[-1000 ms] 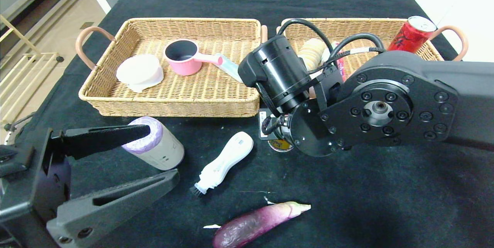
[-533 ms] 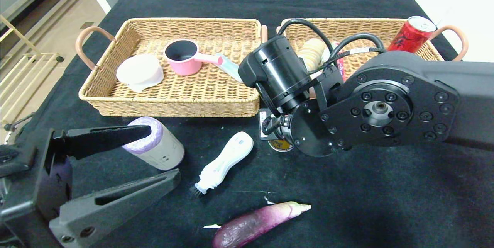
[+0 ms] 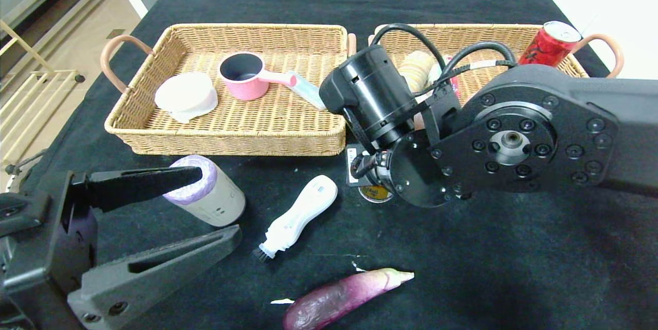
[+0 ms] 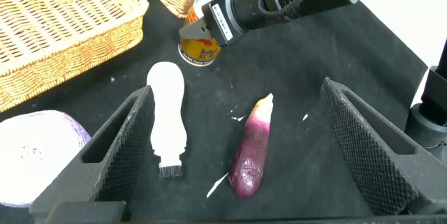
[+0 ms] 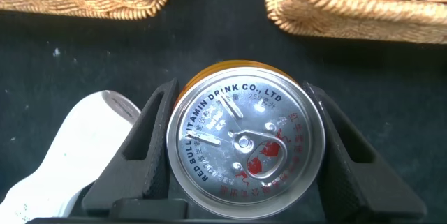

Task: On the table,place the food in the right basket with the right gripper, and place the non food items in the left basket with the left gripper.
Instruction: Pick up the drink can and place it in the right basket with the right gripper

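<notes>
The gold can (image 5: 245, 143) stands on the table (image 3: 514, 258), just near of the gap between the two baskets. The left gripper (image 3: 169, 212) is spread wide by the roll (image 3: 208, 196). The right gripper (image 5: 237, 147) pinches the can; it could slip out and roll. Two baskets, two cans, one brush (image 3: 298, 217), one eggplant (image 3: 344, 296)

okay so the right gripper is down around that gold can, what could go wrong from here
1. The right gripper flanks the gold can close to its top, so a high grip might let it tip or slip.
2. The white brush lies right beside one finger and could get nudged.
3. The right basket wall is near; a low carry could clip it.
</notes>
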You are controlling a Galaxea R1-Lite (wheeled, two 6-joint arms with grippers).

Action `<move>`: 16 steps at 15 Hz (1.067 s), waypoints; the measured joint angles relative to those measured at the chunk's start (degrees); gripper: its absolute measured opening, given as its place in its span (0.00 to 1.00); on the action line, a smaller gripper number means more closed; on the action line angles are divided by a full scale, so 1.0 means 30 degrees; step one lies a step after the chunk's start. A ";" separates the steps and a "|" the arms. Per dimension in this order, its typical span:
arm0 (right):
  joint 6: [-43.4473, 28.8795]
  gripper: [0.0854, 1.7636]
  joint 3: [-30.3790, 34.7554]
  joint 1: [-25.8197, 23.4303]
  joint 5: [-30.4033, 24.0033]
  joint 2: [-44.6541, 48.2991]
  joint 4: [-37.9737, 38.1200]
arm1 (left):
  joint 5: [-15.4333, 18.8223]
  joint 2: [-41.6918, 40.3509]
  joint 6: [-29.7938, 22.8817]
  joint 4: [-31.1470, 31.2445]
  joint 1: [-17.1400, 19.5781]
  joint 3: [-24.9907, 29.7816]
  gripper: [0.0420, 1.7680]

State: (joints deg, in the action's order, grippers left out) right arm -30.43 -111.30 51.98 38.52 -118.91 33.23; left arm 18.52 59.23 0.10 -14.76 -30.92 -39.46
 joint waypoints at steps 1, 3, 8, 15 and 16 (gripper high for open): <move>-0.0008 0.65 -0.0028 0.0000 0.0012 0.0175 0.0028 | 0.0000 -0.0012 0.0000 0.0000 0.0024 -0.0004 0.97; 0.0313 0.65 -0.0089 0.0016 0.0020 0.0715 0.0037 | 0.0000 -0.0012 -0.0008 0.0008 0.0089 -0.0028 0.97; 0.0829 0.65 -0.0110 -0.0488 0.0028 0.2223 0.0073 | 0.0016 0.0028 0.0000 0.0000 0.0146 -0.0028 0.97; 0.2784 0.65 -0.0219 -0.2259 0.0085 0.3710 -0.0183 | 0.0028 0.0134 0.0000 0.0016 0.0138 0.0000 0.97; 0.2861 0.65 -0.0248 -0.2653 0.0077 0.3795 -0.0191 | 0.0037 0.0138 0.0000 0.0024 0.0138 0.0016 0.97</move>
State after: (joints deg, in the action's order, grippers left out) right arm -21.85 -112.04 44.02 38.75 -107.52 32.66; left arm 18.63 59.65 0.10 -14.69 -30.50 -39.41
